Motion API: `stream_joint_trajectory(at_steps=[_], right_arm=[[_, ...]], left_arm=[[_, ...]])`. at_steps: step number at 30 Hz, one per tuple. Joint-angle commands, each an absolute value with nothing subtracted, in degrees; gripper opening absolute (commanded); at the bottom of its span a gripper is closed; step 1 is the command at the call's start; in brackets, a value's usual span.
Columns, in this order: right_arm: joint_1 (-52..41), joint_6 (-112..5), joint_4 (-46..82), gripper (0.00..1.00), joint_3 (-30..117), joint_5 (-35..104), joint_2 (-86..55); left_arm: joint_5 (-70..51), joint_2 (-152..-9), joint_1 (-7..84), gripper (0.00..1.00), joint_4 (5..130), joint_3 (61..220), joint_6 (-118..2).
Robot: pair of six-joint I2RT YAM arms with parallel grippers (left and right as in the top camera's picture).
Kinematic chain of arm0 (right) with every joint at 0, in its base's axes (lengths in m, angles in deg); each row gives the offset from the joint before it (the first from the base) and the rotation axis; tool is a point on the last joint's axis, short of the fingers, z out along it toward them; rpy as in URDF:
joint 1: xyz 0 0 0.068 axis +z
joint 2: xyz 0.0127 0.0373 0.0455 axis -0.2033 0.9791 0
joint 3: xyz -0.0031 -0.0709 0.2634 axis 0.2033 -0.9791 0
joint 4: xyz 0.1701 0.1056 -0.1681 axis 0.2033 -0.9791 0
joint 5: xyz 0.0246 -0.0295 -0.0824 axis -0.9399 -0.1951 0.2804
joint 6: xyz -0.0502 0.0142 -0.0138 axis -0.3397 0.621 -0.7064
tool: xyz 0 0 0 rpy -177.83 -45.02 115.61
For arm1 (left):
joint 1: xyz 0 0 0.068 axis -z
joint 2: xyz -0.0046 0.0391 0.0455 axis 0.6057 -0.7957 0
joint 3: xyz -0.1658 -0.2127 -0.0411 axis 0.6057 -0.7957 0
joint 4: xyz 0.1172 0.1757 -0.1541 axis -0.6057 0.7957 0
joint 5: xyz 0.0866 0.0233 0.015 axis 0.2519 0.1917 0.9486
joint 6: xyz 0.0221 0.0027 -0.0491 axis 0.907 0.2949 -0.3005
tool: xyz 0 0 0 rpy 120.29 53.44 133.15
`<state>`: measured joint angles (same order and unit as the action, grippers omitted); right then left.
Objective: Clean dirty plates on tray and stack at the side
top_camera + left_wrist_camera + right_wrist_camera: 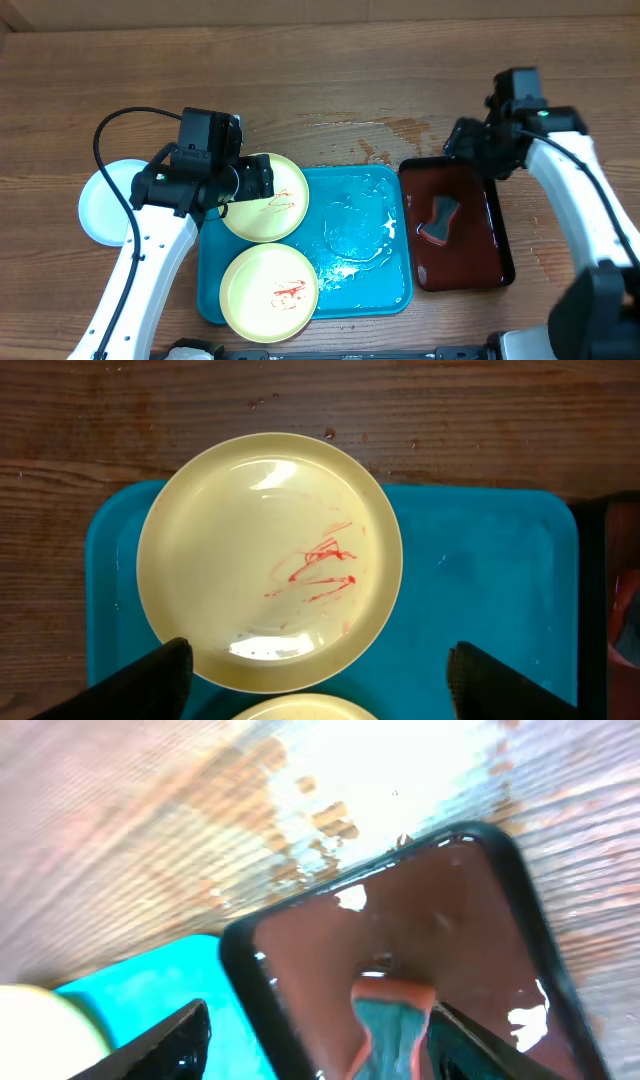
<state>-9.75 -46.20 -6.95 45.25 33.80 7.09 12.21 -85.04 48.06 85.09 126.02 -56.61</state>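
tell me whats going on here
The left gripper hovers open over a red-smeared yellow plate at the far edge of the blue tray; a second smeared plate lies nearer. A white plate sits on the table, left of the tray. The right gripper hangs open above a sponge in the red tray.

No legible text, label, brand, number or sign appears in any view. The plates, the turquoise tray and the dark red-brown tray bear no readable marking; the red smears form no characters.
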Motion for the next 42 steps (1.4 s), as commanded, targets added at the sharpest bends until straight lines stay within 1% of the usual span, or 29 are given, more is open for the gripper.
stream_joint_trajectory(at_steps=[1,3,5,14,23,24,25,26,29,30,32,33,34,35,41,42], right_arm=[[-9.53,-42.7,-15.5,0.68,46.32,33.6,4.93],[-9.34,-40.93,-19.54,0.67,44.62,33.53,5.1],[-8.77,-38.9,-20.04,0.65,41.73,33.56,5.1],[-5.27,-35.51,-5.14,0.65,28.16,32.0,5.17],[-4.88,-30.62,2.8,0.64,19.11,32.92,5.21],[-4.88,-30.62,3.61,0.62,18.48,32.92,5.21],[-4.88,-30.62,4.33,0.53,17.97,32.92,5.21],[-4.88,-30.62,5.05,0.4,17.67,32.92,5.21],[-4.88,-30.62,6.8,0.18,17.52,32.83,5.21],[-4.88,-30.62,7.26,0.15,17.52,32.86,5.21],[-4.88,-30.64,7.98,0.15,17.52,32.9,5.21],[-4.88,-30.73,8.24,0.12,17.52,33.07,5.21],[-4.88,-30.9,8.42,0.07,17.52,33.29,5.21],[-4.88,-31.14,8.72,0.04,17.52,33.51,5.21],[-4.88,-36.39,8.22,0.04,18.41,33.99,5.19],[-4.88,-37.22,7.37,0.06,18.98,34.01,5.19]], left_arm=[[12.76,-84.6,48.2,0.82,85.05,126.72,-55.45],[12.76,-84.6,48.2,0.82,85.03,126.72,-55.32],[12.76,-84.6,48.2,0.83,85.01,126.72,-55.32],[12.21,-84.6,48.2,0.87,85.05,126.72,-55.34],[12.15,-84.6,48.2,0.87,85.01,126.72,-55.32],[12.15,-84.6,48.2,0.87,85.01,126.72,-55.32],[12.15,-84.6,48.2,0.87,85.01,126.72,-55.32],[12.15,-84.6,48.2,0.87,85.01,126.72,-55.32],[12.15,-84.6,48.2,0.87,85.01,126.72,-55.34],[12.15,-84.6,48.2,0.87,85.01,126.72,-55.34],[12.15,-84.6,48.2,0.87,85.01,126.72,-55.32],[12.15,-84.6,48.2,0.88,85.01,126.72,-55.34],[12.15,-84.6,48.2,0.87,85.01,126.72,-55.34],[12.15,-84.6,48.2,0.88,85.01,126.72,-55.34],[12.37,-84.6,48.2,0.85,85.03,126.72,-55.28],[12.37,-84.6,48.2,0.86,85.03,126.72,-55.3]])
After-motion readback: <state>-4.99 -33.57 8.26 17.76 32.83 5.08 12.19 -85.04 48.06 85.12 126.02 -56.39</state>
